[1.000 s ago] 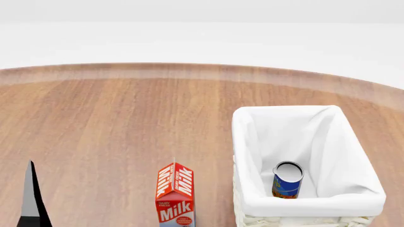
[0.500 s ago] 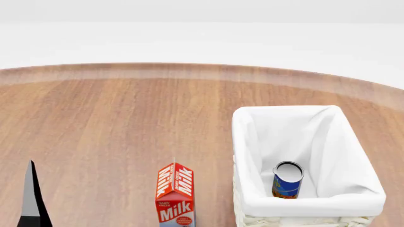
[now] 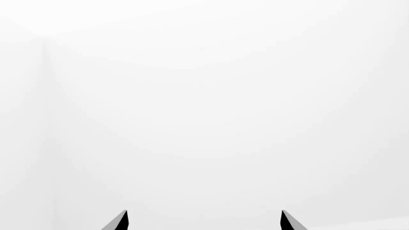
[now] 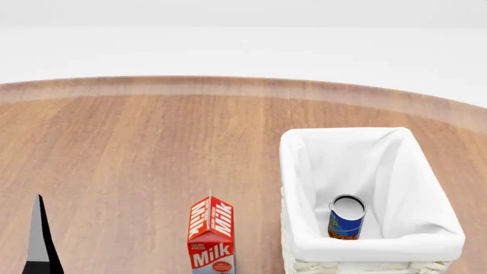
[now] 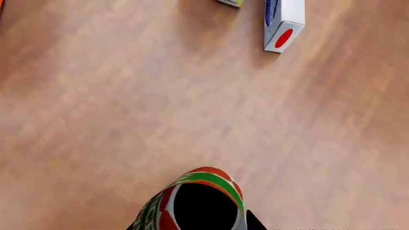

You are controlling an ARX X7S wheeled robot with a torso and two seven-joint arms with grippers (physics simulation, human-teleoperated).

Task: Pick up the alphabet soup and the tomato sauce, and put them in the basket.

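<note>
Head view shows little changed since a second ago: soup can [image 4: 347, 216] already inside basket [image 4: 295, 171]; right pincer [image 5: 203, 225] grips tomato sauce [image 5: 198, 201]; left pincer [image 3: 203, 221] open

The tomato sauce [image 5: 199, 203], the milk carton [image 4: 211, 238], the basket [image 4: 304, 171] base and both left gripper [image 3: 203, 221] fingertips are cut off by frame edges; the right gripper's fingers cannot be made out.

Brown wood-grain counter [image 4: 137, 148]. Basket [image 4: 300, 171]: cream wicker w/ white lining. Alphabet soup [image 4: 346, 218]: blue label, silver top. Milk carton [image 4: 211, 234]: red/white. Tomato sauce [image 5: 195, 201]: red, green stripes.
</note>
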